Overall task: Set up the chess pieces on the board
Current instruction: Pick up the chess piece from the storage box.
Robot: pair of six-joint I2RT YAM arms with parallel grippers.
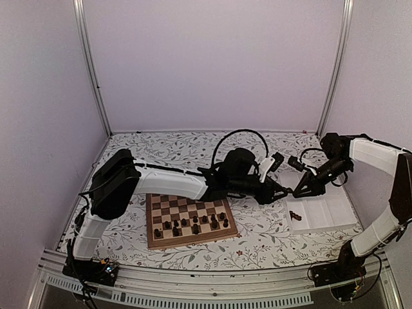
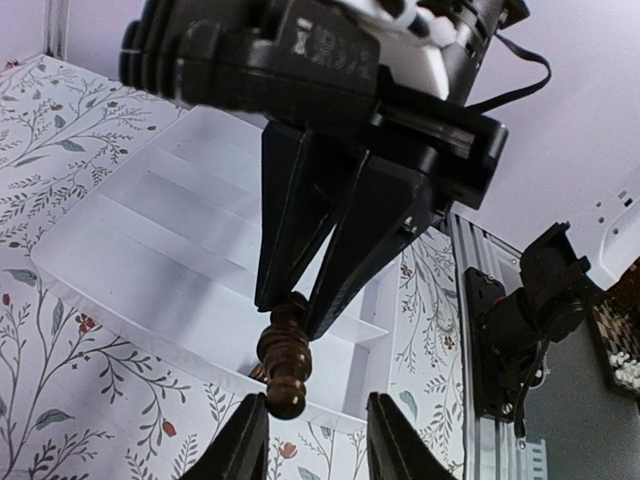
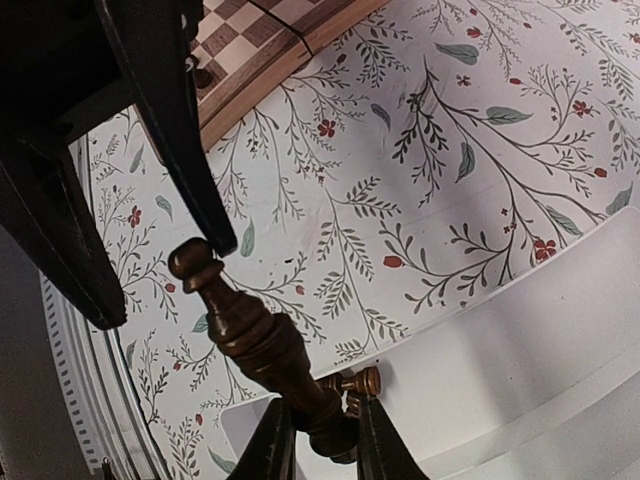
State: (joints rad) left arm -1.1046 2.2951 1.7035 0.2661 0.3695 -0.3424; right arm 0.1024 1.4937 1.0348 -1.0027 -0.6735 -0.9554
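Facing each other tip to tip in the top view, the left gripper (image 1: 287,190) and the right gripper (image 1: 301,189) are hanging at the left edge of the white tray (image 1: 328,212). A dark chess piece (image 1: 294,191) is sitting between them, too small here to make out. The board (image 1: 154,205) is lying well to the left, near the front edge. More dark chess pieces (image 1: 193,222) are standing on its nearer rows, and a few are lying in the tray's near left corner.

In the left wrist view, the right gripper (image 2: 290,305) is pointing downwards and pinching the chess piece (image 2: 283,360) by its upper end. The piece is hanging in the air in front of the tray (image 2: 150,240). Its lower end is sitting between the left gripper's (image 2: 318,425) own fingers. These are standing apart, one just beside the piece, the other showing a gap.

In the right wrist view, the right gripper (image 3: 322,440) is clamping the chess piece (image 3: 255,340) at its near end. The piece is slanting up and to the left. Its knob is lying between the two spread fingers of the left gripper (image 3: 165,285). One corner of the board (image 3: 265,45) is showing at the top. A small brown piece (image 3: 362,381) is lying in the tray (image 3: 560,330) behind the right gripper.
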